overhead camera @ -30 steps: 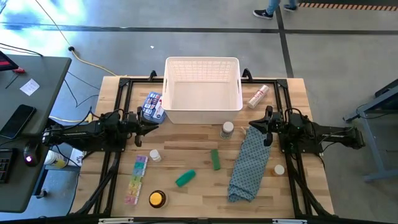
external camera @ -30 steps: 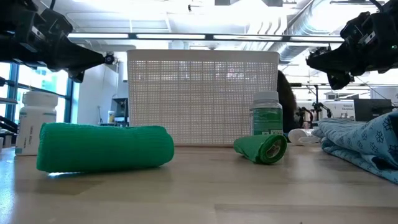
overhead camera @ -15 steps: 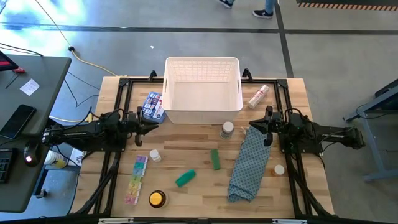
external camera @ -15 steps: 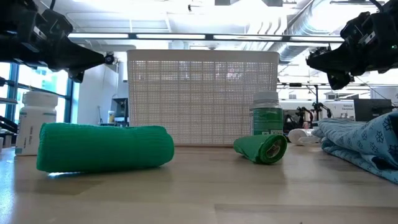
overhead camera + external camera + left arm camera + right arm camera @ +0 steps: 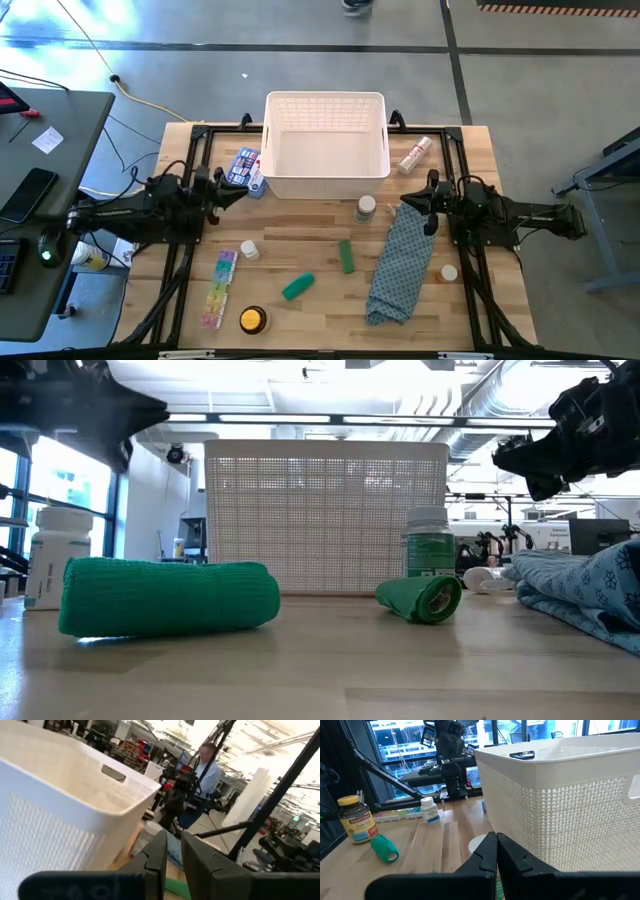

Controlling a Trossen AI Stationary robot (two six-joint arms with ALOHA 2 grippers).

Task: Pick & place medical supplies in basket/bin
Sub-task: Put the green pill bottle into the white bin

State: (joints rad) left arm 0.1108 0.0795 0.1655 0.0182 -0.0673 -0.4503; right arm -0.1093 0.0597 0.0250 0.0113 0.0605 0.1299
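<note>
- White basket (image 5: pixel 326 105) lay empty; left end effector (image 5: pixel 240 190), nearly closed and holding nothing, had shifted toward blue-white pack (image 5: pixel 244 166)
- Right end effector (image 5: pixel 407 203) shut, idle

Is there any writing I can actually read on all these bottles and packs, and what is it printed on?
"NatureMade" and "Fish Oil": on the yellow-capped bottle.
Small white-capped bottle: label too small to read.
Green-labelled bottle: print too blurred to read.
Blue-white pack beside the basket: markings too small to read.
Pill organiser strip: any lettering too small to read.
</note>
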